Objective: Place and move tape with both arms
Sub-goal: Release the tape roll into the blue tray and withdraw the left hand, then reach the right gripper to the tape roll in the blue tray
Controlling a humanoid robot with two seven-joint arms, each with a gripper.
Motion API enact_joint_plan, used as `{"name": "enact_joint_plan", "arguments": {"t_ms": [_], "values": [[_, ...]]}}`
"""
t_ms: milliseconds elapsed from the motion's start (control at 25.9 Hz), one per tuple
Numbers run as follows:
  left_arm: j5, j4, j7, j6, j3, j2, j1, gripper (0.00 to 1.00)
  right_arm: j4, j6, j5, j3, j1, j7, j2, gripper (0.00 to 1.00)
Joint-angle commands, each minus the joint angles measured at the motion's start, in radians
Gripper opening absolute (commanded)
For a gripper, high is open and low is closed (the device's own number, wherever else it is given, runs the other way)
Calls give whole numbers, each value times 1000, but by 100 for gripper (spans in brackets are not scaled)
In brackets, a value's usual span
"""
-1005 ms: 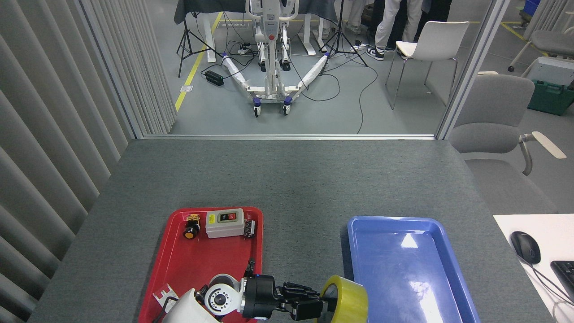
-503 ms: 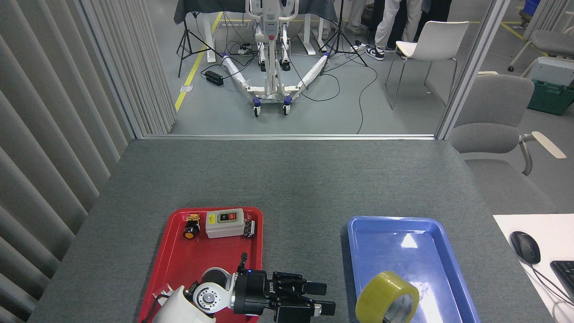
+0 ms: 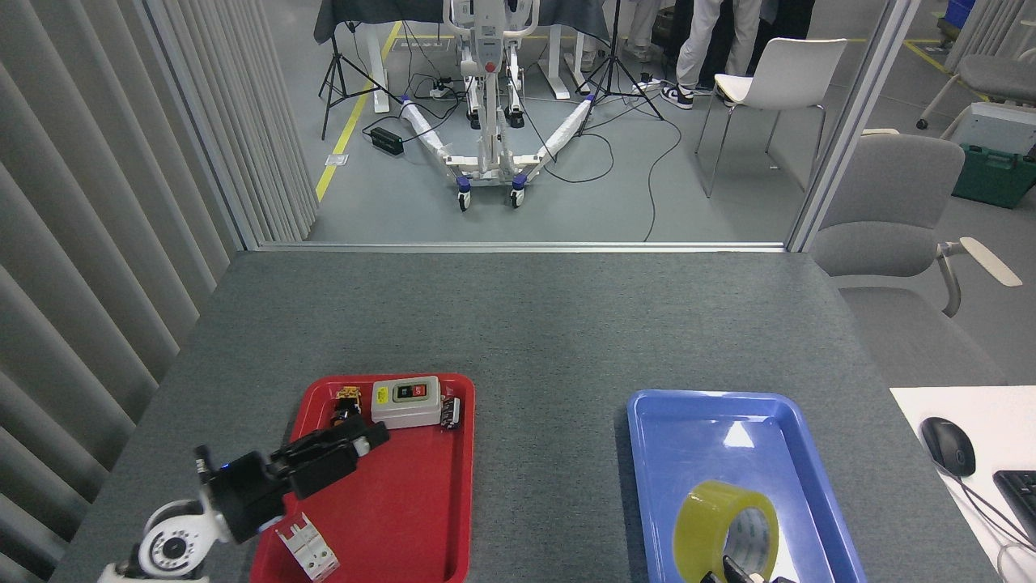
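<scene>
The tape (image 3: pixel 712 518), a yellow translucent roll with a white printed core, is held tilted in my right gripper above the near half of the blue tray (image 3: pixel 728 421). Only the black fingertips of my right gripper (image 3: pixel 740 573) poke in at the bottom edge, right at the roll's lower rim. My left gripper (image 3: pixel 364 445) reaches from the lower left over the red tray (image 3: pixel 405 502), far from the tape. Its fingers are spread and hold nothing.
At the red tray's far end lie a grey switch box (image 3: pixel 406 401) and an orange-and-black push button (image 3: pixel 346 401), just beyond my left fingertips. A white bracket (image 3: pixel 307 546) lies at its near left. A mouse (image 3: pixel 948 445) and keyboard (image 3: pixel 1020 486) sit far right.
My left gripper let go of the tape and swung back left over the red tray. The roll passed to my right gripper, which holds it above the blue tray. My right fingertips came into view.
</scene>
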Motion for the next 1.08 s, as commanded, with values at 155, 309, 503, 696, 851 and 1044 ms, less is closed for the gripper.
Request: {"name": "enact_joint_plan", "arguments": {"t_ms": [155, 309, 503, 696, 851, 1044], "values": [[-367, -282, 501, 59, 143, 31, 296, 97, 14, 21, -8, -59, -49, 126, -6, 0], [-664, -305, 788, 322, -42, 32, 334, 98, 24, 211, -9, -59, -113, 278, -9, 0], [-893, -308, 889, 700, -233, 34, 348, 98, 93, 405, -16, -48, -213, 400, -69, 0], [-976, -317, 1000, 792, -351, 28, 348, 99, 202, 517, -98, 19, -326, 511, -86, 0], [-964, -311, 909, 804, -328, 34, 330, 99, 283, 561, -157, 90, -406, 558, -94, 0], [-939, -317, 814, 694, -276, 54, 303, 100, 288, 607, -178, 153, -444, 589, -86, 0]]}}
